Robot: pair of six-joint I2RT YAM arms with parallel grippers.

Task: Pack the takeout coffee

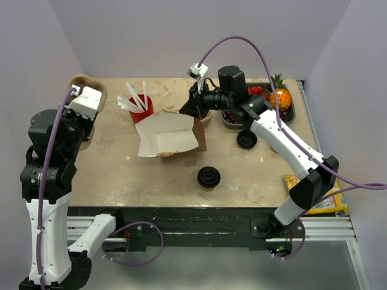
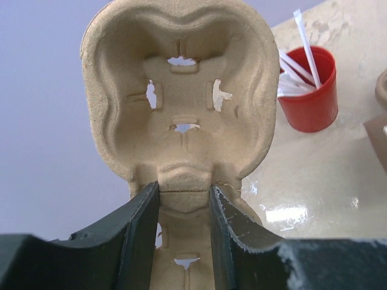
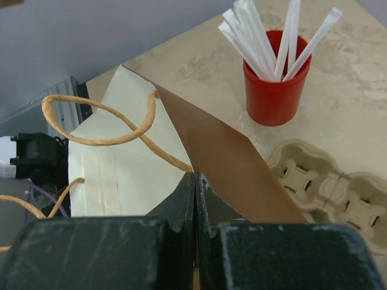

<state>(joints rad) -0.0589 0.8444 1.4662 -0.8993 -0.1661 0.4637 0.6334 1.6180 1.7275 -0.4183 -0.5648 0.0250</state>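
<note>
**Bag Pinched, Carrier Clamped, Coffee Waiting**

The brown paper bag (image 1: 169,136) is pinned at its rim by the right gripper (image 3: 195,200). Its fingers (image 3: 181,211) are pressed flat together with only the sheet of paper between them, and no gap is to be seen. At the far left corner of the table (image 1: 121,175), a pulp cup carrier (image 2: 181,96) is clamped by the left gripper (image 2: 184,202). Those fingers (image 2: 142,229) are drawn in to a narrow spacing and bite the central ridge between the cup wells, with the carrier raised against the wall.

The takeout coffee (image 1: 208,177) is touched by nothing. It stands on the table in front of the bag, well apart from both grippers (a second black-lidded coffee stands further right).

The step in hand is judged to be readying the bag. The rim is best lifted gently and held steady so that the mouth is opened wide, since paper this thin could be torn by a hard pull. The carrier is best brought across level, so that a cup can be seated upright.
</note>
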